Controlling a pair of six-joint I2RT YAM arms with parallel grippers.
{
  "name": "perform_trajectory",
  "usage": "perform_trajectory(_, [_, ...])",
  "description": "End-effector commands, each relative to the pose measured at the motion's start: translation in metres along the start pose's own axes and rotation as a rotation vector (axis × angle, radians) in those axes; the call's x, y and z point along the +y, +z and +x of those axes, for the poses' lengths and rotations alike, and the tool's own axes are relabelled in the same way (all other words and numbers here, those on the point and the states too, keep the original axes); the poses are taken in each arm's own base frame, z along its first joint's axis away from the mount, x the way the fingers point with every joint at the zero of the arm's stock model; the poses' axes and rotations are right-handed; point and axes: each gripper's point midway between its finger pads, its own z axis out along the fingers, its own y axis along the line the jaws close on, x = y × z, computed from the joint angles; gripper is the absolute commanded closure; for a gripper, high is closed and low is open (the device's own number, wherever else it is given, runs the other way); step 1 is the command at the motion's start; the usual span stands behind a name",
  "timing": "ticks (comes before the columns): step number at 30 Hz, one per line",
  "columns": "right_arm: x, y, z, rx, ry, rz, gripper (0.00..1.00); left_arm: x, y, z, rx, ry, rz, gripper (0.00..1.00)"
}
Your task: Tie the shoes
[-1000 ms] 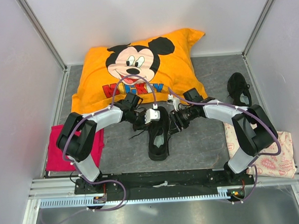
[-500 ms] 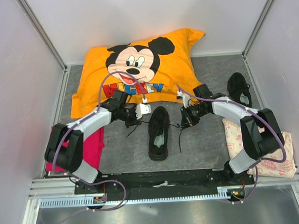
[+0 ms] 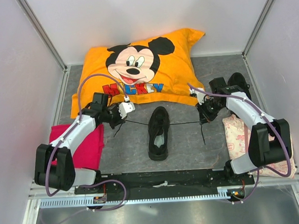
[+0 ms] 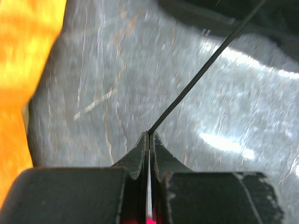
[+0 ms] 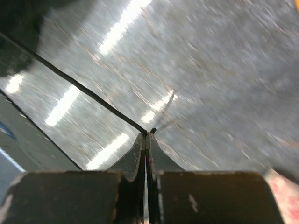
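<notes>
One black shoe (image 3: 159, 134) lies in the middle of the grey mat, toe toward the orange pillow. A second shoe (image 3: 238, 86) lies at the back right, by the right arm. My left gripper (image 3: 118, 120) is left of the middle shoe, shut on a thin black lace (image 4: 201, 74) that runs taut to the shoe. My right gripper (image 3: 202, 121) is right of the shoe, shut on the other lace (image 5: 84, 88), also stretched straight. A loose lace end (image 3: 203, 136) hangs below the right gripper. In both wrist views the jaws are pressed together with the lace coming out at the tips.
An orange Mickey Mouse pillow (image 3: 136, 67) lies behind the shoe, close to both grippers. A red cloth (image 3: 75, 147) lies at the left under the left arm. A pink-patterned cloth (image 3: 274, 152) lies at the right. Grey walls enclose the mat on three sides.
Both grippers have moved away from the shoe, the left one leftward and the right one rightward. The laces have been drawn out from slack to straight lines.
</notes>
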Motion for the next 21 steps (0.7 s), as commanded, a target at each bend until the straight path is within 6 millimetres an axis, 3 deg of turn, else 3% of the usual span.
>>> perform_trajectory(1, [-0.022,-0.023,0.012,0.042,-0.105,0.098,1.00,0.010,-0.010,0.017,0.058,0.014,-0.049,0.98])
perform_trajectory(12, [-0.057,-0.014,0.027,0.109,-0.152,0.199,1.00,0.005,-0.010,0.032,0.093,0.020,-0.046,0.98])
perform_trajectory(21, [-0.083,-0.018,0.042,0.144,-0.155,0.233,1.00,0.005,-0.019,0.053,0.144,0.002,-0.058,0.98])
